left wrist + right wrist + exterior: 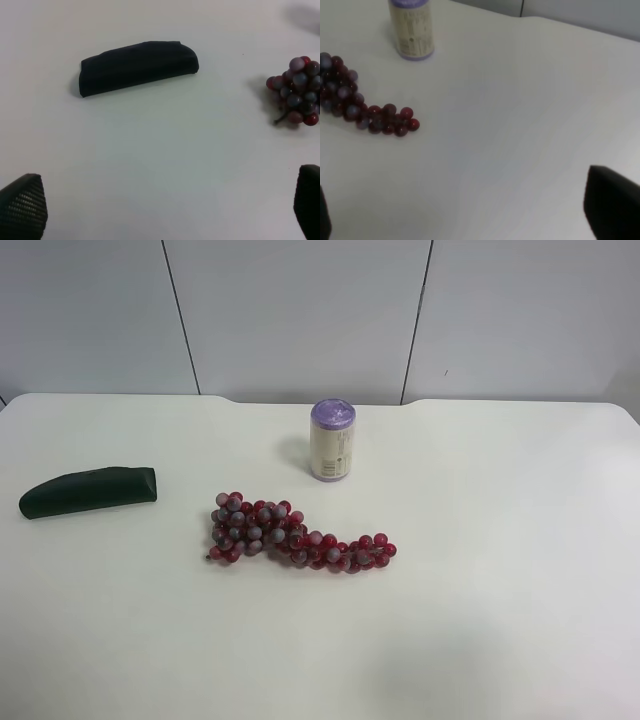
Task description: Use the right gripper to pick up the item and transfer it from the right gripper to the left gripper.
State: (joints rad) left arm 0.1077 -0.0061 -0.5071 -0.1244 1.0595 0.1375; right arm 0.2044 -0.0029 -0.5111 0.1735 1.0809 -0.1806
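Observation:
The item, a dark green soft pouch, lies flat on the white table at the exterior high view's left. It also shows in the left wrist view, ahead of my left gripper. That gripper's two black fingertips stand wide apart with nothing between them. My right gripper is also open and empty, with both dark fingertips showing at the frame's edges. The pouch is out of the right wrist view. Neither arm shows in the exterior high view.
A red-purple grape bunch lies mid-table; it also shows in the right wrist view and the left wrist view. A purple-lidded cream can stands upright behind it, and shows in the right wrist view. Grey wall panels stand behind the table.

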